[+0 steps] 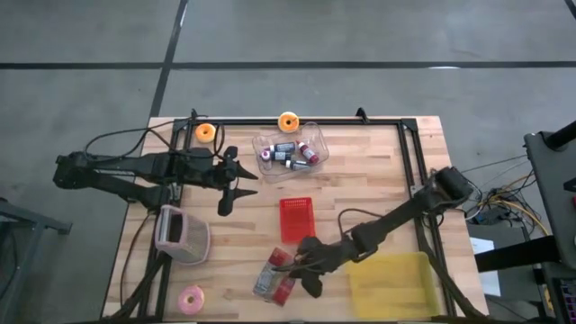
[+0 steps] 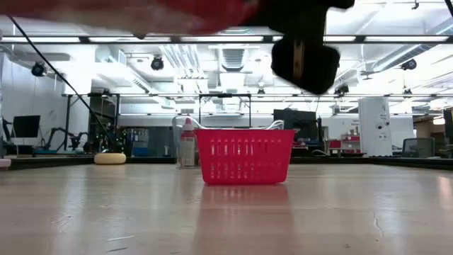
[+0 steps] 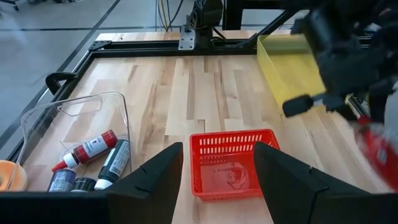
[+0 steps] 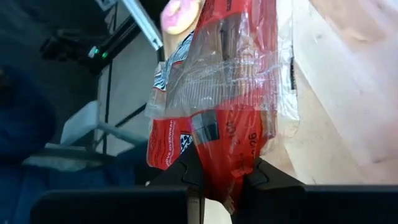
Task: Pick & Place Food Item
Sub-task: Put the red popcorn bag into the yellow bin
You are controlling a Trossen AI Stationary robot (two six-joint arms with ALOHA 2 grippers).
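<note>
Now my right pincer [image 1: 301, 270] was clamped on the red snack bag [image 1: 275, 274] near the counter's [image 1: 378, 180] front edge, and the red basket [image 1: 296, 219] sat just behind it, closer than my waiting, open left pincer [image 1: 236, 184].

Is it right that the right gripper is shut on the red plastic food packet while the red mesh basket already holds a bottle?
Not quite. The right gripper is shut on the red plastic food packet, but the red mesh basket is empty in the left wrist view.
</note>
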